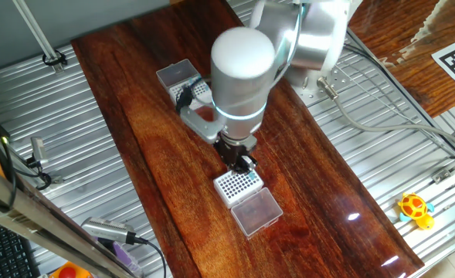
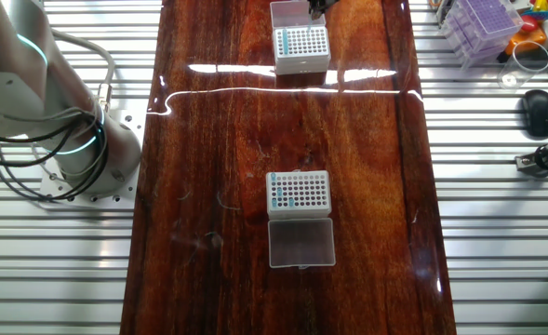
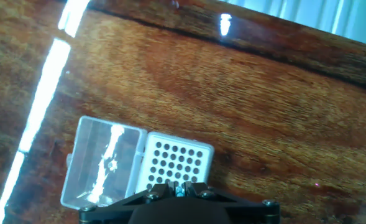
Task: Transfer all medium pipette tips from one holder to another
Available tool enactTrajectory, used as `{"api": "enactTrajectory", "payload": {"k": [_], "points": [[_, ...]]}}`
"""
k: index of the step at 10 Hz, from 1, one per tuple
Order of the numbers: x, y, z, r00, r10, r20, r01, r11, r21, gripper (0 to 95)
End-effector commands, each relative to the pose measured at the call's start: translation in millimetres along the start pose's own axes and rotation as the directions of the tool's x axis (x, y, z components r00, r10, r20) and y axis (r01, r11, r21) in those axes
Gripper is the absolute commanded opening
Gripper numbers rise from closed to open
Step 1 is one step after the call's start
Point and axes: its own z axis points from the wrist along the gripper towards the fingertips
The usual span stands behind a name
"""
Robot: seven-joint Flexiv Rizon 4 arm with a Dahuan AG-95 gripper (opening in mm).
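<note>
My gripper (image 1: 241, 161) hangs just above the white rack with bold dark holes (image 1: 235, 185), over its far edge. Its clear boxy lid (image 1: 256, 210) lies open on the near side. In the hand view the fingers (image 3: 180, 188) are shut on a teal pipette tip, over the edge of this rack (image 3: 176, 163) with its lid (image 3: 102, 163) to the left. A few teal tips (image 1: 252, 179) stand in the rack by the gripper. The other white rack (image 2: 299, 191), with its frosted lid (image 2: 301, 244), holds a column of teal tips (image 2: 278, 194); the arm partly hides it in one fixed view (image 1: 187, 79).
The wooden board (image 2: 218, 140) is flanked by ribbed metal tabletop (image 1: 412, 154). The robot base (image 2: 73, 149) and its cables stand beside it. A purple tip box (image 2: 483, 23), a black mouse (image 2: 537, 110), a yellow toy (image 1: 415, 208) and a camera (image 1: 107, 230) lie off the board.
</note>
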Motion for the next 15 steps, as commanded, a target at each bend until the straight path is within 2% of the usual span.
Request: {"api": "enactTrajectory", "payload": {"k": [1, 6, 11, 15], "points": [[4.3, 3.4, 4.4, 0.999, -0.022, 0.032, 0.023, 1.000, -0.015, 0.0], [16.9, 17.4, 14.0, 0.999, 0.003, 0.044, -0.002, 1.000, -0.014, 0.0], [28.4, 22.1, 22.3, 0.998, 0.002, 0.060, -0.001, 1.000, -0.008, 0.0], [31.9, 24.8, 24.7, 0.998, 0.003, 0.067, -0.002, 1.000, -0.006, 0.0]]}}
